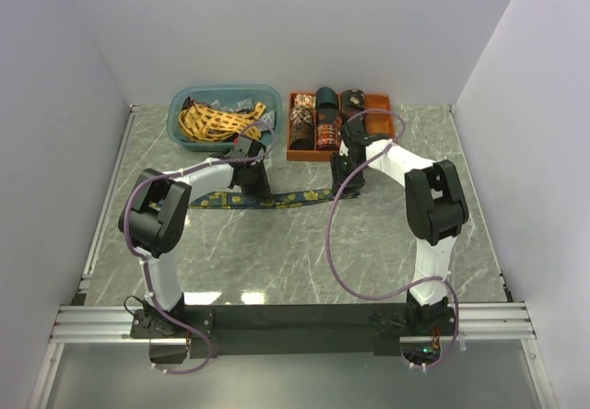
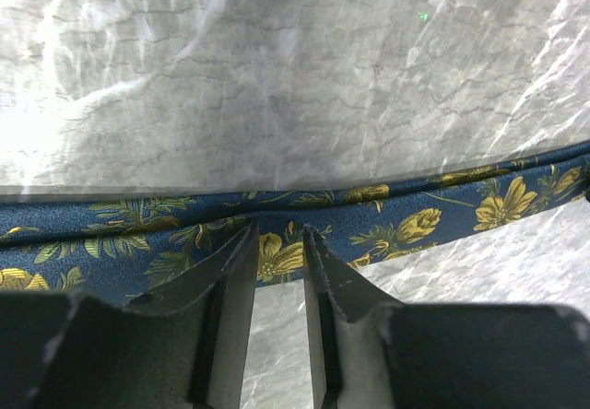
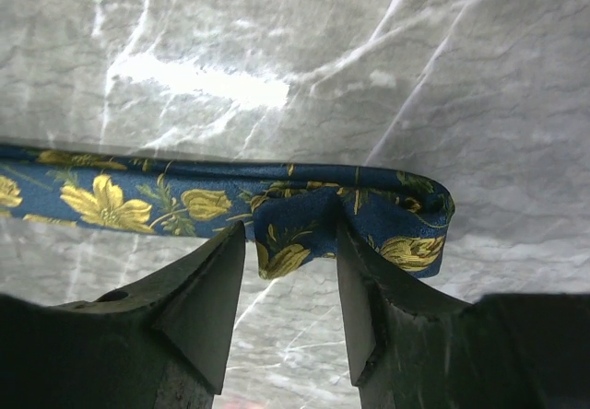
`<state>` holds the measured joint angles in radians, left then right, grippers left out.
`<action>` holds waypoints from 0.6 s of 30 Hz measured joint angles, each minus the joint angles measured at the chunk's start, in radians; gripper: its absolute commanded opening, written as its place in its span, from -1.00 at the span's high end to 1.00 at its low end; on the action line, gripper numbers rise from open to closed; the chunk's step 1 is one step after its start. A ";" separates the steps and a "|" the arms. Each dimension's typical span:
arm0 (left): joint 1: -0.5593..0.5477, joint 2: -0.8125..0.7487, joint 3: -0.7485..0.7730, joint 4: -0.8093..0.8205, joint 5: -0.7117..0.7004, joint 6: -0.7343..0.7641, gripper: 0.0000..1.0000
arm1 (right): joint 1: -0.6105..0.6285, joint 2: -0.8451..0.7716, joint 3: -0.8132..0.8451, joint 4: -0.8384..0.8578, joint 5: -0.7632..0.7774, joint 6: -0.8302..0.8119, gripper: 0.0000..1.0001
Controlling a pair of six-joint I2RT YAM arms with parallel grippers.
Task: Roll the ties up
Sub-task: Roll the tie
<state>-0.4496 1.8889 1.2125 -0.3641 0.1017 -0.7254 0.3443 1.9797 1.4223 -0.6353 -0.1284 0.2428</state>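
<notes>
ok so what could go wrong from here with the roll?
1. The folded end of the blue tie sits between the jaws of the right gripper; it could spring flat.
2. The left gripper straddles only the tie's near edge, so the strip may skew.
3. The purple cable hangs by the tie and could drag it.

Tie (image 2: 415, 211) ends cut off L+R; tray (image 1: 309, 157) contents unclear
</notes>
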 measured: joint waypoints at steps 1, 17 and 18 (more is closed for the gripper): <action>0.000 0.000 0.000 -0.002 -0.003 0.000 0.33 | -0.003 -0.005 -0.008 0.006 -0.008 0.005 -0.04; 0.000 0.000 0.012 -0.029 -0.024 0.003 0.33 | -0.069 -0.091 -0.084 0.093 -0.130 0.083 0.23; 0.000 0.000 0.013 -0.031 -0.025 0.003 0.33 | -0.073 -0.095 -0.089 0.099 -0.134 0.086 0.26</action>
<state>-0.4492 1.8885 1.2255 -0.3950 0.0765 -0.7223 0.2710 1.8851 1.3338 -0.5362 -0.2623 0.3286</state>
